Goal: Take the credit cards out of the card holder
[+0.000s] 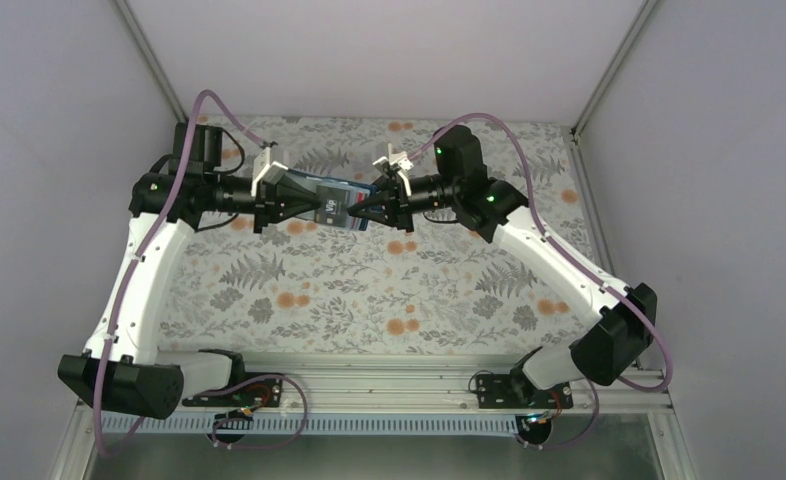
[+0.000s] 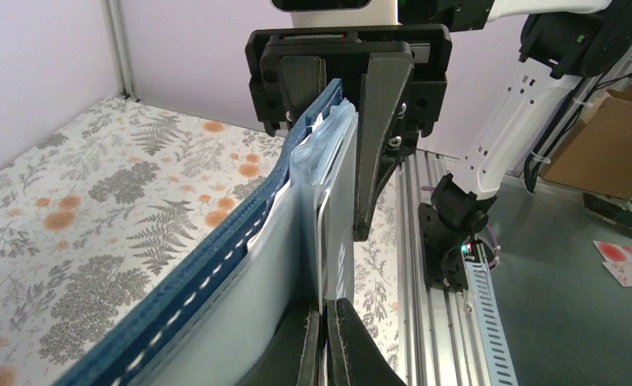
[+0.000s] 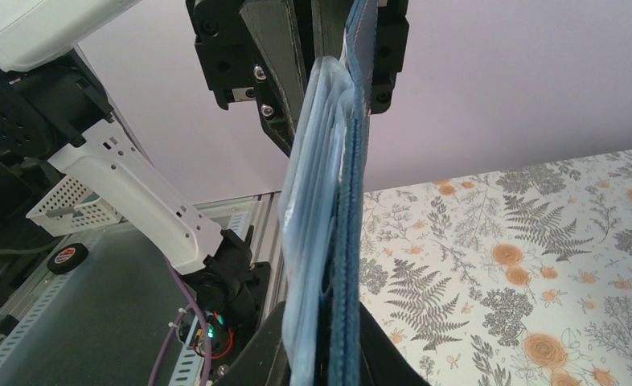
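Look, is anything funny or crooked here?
Yes. The card holder is not lying on the table. It hangs in the air, standing on edge, gripped at one end by the left gripper and at the other by the right gripper. Its pale pockets bulge away from the navy cover. Nothing looks spilled or broken.

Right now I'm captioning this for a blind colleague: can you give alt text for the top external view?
A navy card holder is held up over a floral table. The left fingers are shut on its left end; the right fingers, reaching in from the opposite side, sit either side of its right end.
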